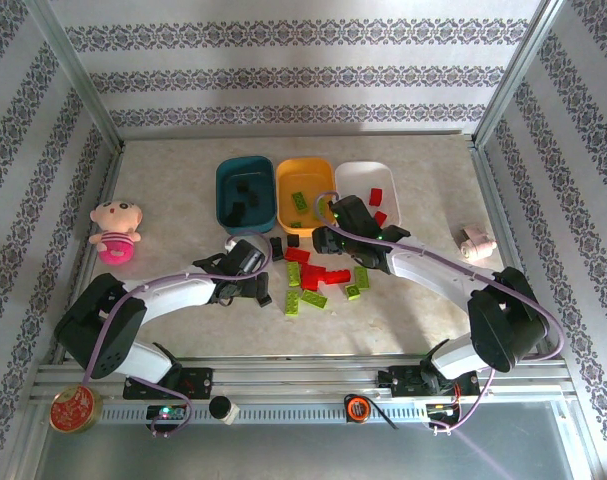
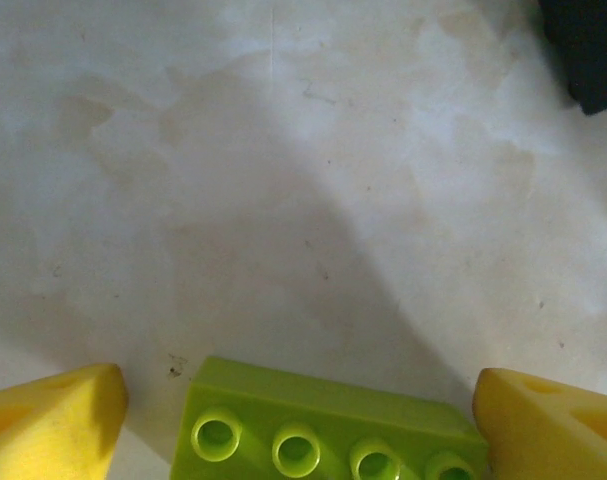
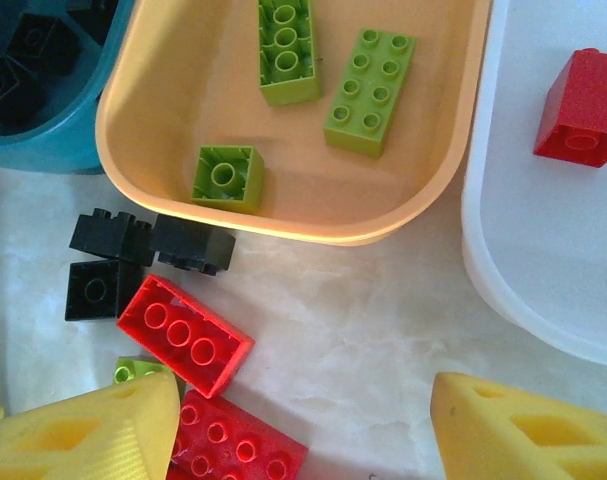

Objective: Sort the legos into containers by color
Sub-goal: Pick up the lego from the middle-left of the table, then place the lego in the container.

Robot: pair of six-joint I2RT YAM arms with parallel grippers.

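lime green brick (image 2: 323,425) sat ungripped inside the open left claw (image 2: 298,400), likely awaiting a pinch toward the orange-yellow tub (image 3: 173,90); right claw (image 3: 305,395) hung open.

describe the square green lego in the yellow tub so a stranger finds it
Start at the orange-yellow plastic tub, between the dark teal tub and the white tub. Of three bricks inside, it is the small square lime green brick by the near rim; the other two are longer.
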